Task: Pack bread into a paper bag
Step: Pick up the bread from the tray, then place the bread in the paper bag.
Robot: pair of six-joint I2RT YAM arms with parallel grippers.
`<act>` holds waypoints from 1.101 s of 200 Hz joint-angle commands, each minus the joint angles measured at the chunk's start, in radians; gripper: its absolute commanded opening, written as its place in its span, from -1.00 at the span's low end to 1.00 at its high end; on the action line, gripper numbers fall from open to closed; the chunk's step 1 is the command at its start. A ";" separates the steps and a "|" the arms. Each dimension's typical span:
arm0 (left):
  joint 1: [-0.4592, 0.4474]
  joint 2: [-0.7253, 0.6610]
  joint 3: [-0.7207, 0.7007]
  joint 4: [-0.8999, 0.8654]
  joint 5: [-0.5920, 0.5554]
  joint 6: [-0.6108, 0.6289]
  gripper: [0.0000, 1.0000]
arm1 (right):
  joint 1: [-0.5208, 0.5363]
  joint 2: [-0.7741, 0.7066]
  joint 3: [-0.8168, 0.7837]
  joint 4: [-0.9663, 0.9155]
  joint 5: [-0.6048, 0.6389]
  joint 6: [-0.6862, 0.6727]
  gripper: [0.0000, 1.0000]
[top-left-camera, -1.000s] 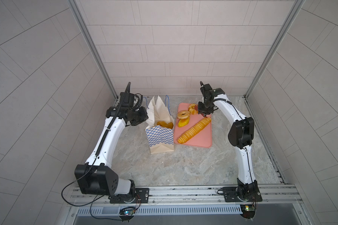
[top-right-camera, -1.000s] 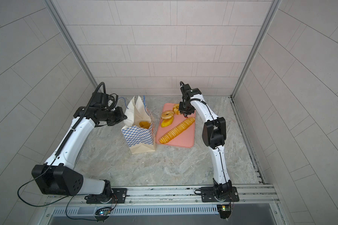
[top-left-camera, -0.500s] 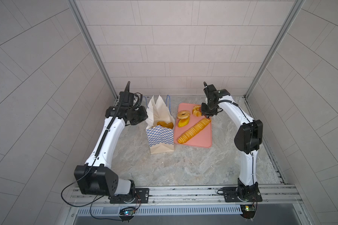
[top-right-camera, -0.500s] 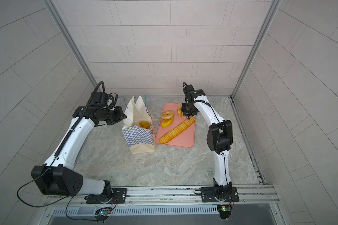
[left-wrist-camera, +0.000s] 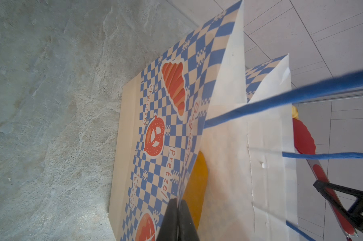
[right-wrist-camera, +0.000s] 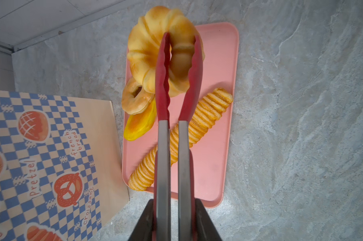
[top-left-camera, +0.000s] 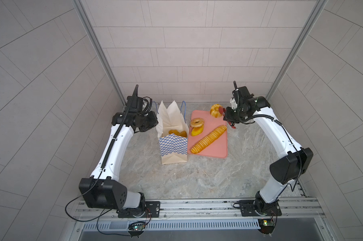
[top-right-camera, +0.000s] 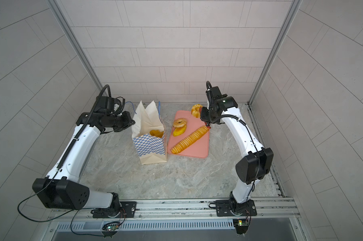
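Right hand point(right-wrist-camera: 175, 219), clamped on red tongs point(right-wrist-camera: 162, 146), holds a ring bun point(right-wrist-camera: 147, 48) above the 12 o'clock end of the tray point(right-wrist-camera: 216, 146), while left hand point(left-wrist-camera: 177, 219) pinches the paper bag point(top-left-camera: 173, 146) at its 9 o'clock, some bread point(top-left-camera: 177, 133) inside, baguette point(top-left-camera: 208, 138), doughnut point(top-left-camera: 196, 122) and roll point(top-left-camera: 197, 131) unpacked.

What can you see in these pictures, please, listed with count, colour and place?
table: one, grey marbled, underneath everything
tray: one, pink, on table
paper bag: one, blue-checked cream, upright beside tray
bread: at least one, golden, inside bag
roll: one, yellow, on tray
doughnut: one, golden, on tray atop roll
baguette: one, golden, slantwise on tray
tongs: one, red and steel, raised over tray's far end
ring bun: one, golden, gripped in tongs
left claw: one, black, shut on bag's edge
right claw: one, black, shut on tongs
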 commanded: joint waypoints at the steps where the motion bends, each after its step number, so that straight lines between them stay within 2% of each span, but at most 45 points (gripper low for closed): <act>1: -0.003 0.001 0.031 -0.019 -0.019 -0.002 -1.00 | -0.002 -0.090 0.008 0.015 -0.017 -0.013 -0.44; 49: -0.001 0.009 0.049 -0.025 -0.026 -0.003 -1.00 | 0.011 -0.216 0.004 0.075 -0.048 0.012 -0.42; 111: 0.000 0.041 0.088 -0.039 -0.027 0.004 -1.00 | 0.052 -0.279 0.038 0.100 -0.093 0.019 -0.42; 171: -0.002 0.047 0.083 -0.042 -0.025 0.004 -1.00 | 0.097 -0.342 0.002 0.250 -0.165 0.031 -0.41; 220: -0.001 0.055 0.087 -0.042 -0.018 0.006 -1.00 | 0.176 -0.326 0.035 0.301 -0.170 0.020 -0.41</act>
